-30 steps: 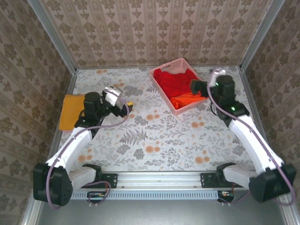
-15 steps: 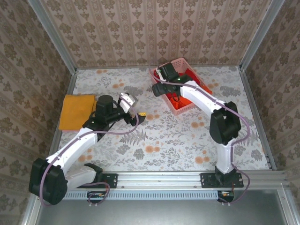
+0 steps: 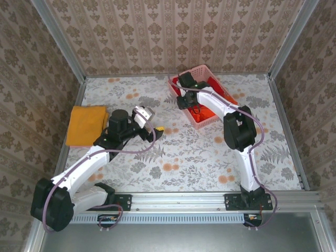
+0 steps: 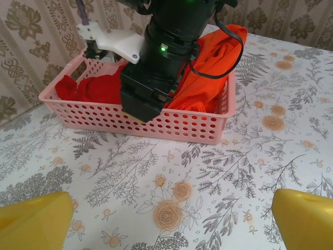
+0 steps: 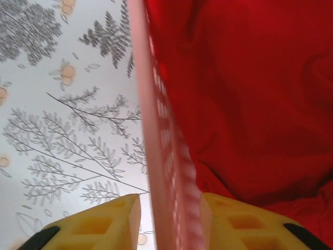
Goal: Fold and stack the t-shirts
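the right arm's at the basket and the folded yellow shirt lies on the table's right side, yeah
Not quite: the yellow shirt lies on the table's left side, as the top view shows. The right arm is at the basket.

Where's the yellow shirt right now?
In the top view the yellow shirt lies flat at the left edge of the table, just left of the left arm.

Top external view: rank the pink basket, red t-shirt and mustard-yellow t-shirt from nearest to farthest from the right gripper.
From the right gripper:
1. The pink basket: its left wall stands between the jaws.
2. The red t-shirt: inside the basket, just past that wall.
3. The mustard-yellow t-shirt: far off on the left side, lying flat.
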Controlling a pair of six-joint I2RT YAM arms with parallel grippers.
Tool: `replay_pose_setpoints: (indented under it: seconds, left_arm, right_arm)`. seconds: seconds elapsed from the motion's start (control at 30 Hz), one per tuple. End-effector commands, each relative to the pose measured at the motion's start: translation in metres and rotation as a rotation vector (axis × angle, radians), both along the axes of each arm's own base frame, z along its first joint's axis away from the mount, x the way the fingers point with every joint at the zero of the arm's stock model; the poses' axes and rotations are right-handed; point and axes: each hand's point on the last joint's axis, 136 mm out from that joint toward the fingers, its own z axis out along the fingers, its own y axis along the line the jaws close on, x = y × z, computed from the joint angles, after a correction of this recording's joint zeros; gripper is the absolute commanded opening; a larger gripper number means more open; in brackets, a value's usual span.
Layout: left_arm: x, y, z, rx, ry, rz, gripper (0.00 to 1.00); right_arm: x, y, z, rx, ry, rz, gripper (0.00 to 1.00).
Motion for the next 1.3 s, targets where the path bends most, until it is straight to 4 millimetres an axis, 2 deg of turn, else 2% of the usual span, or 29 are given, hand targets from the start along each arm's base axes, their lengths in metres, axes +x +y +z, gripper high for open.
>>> replay_pose_setpoints:
  seconds: [0.0, 0.1, 0.13, 0.27, 0.43, 0.63, 0.8, 0.93, 1.27]
  left_arm:
    - [-0.002, 0.001, 0.005, -0.014, -0.022, 0.012, 1.00]
    - [-0.001, 0.001, 0.005, -0.014, -0.024, 0.012, 1.00]
    - [-0.001, 0.000, 0.005, -0.014, -0.026, 0.010, 1.00]
    - [0.002, -0.004, 0.005, -0.021, -0.029, -0.001, 1.00]
    - [0.007, -0.012, 0.006, -0.033, -0.028, -0.020, 1.00]
    - [0.009, -0.019, 0.007, -0.029, -0.034, -0.046, 1.00]
    - [0.009, -0.023, 0.005, -0.028, -0.024, -0.072, 1.00]
    - [0.008, -0.023, 0.003, -0.026, -0.020, -0.073, 1.00]
    - [0.009, -0.024, 0.000, -0.016, -0.016, -0.071, 1.00]
  right_arm:
    - [-0.001, -0.007, -0.002, 0.003, 0.035, -0.015, 0.21]
    - [0.003, -0.015, 0.002, -0.014, 0.019, -0.030, 0.03]
    - [0.004, -0.019, 0.005, -0.019, 0.013, -0.038, 0.00]
    - [0.008, -0.045, 0.020, -0.052, -0.027, -0.094, 0.00]
    - [0.008, -0.098, 0.027, -0.085, -0.053, -0.195, 0.00]
    - [0.002, -0.174, 0.018, -0.122, -0.038, -0.309, 0.00]
    - [0.004, -0.225, 0.011, -0.171, -0.021, -0.342, 0.00]
    - [0.009, -0.252, 0.009, -0.191, -0.031, -0.344, 0.00]
    - [0.019, -0.295, -0.001, -0.220, 0.004, -0.374, 0.00]
